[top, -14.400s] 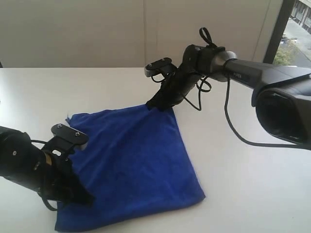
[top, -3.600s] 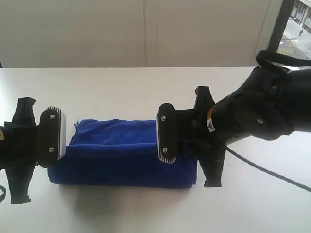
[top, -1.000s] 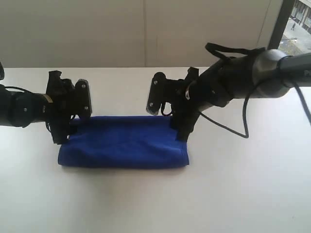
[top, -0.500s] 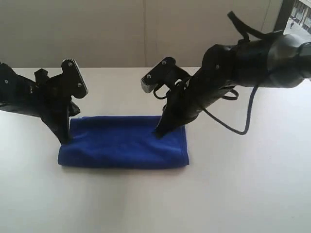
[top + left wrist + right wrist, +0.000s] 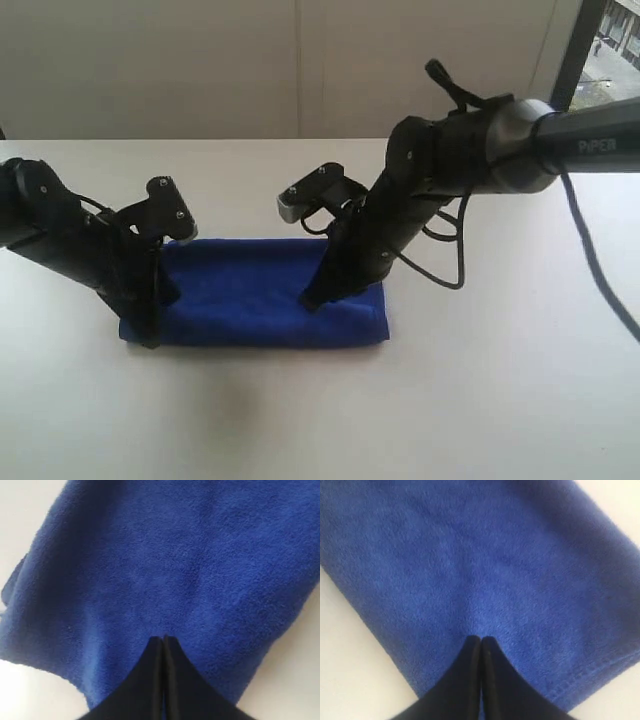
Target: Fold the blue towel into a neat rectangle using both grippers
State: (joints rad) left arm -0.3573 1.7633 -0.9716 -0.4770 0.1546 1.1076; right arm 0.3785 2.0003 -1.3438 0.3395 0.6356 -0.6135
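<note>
The blue towel (image 5: 250,290) lies on the white table as a long folded rectangle, flat and even. My left gripper (image 5: 150,335) is shut, its tip just above the towel's left end near the front edge. In the left wrist view the black fingertips (image 5: 163,639) meet over blue pile (image 5: 175,555) with no cloth visibly pinched. My right gripper (image 5: 312,300) is shut too, its tip hovering above the towel's right part. The right wrist view shows its closed tip (image 5: 481,639) above the fabric (image 5: 470,555), close to a stitched hem.
The white table (image 5: 480,400) stretches around the towel on all sides. A black cable (image 5: 455,270) loops down from the right arm just beyond the towel's right end. A pale wall stands behind, with a window at the far right.
Both grippers went from open above the towel's far edge to shut. Their tips have tilted down and come forward over the towel. The towel has kept its shape.
</note>
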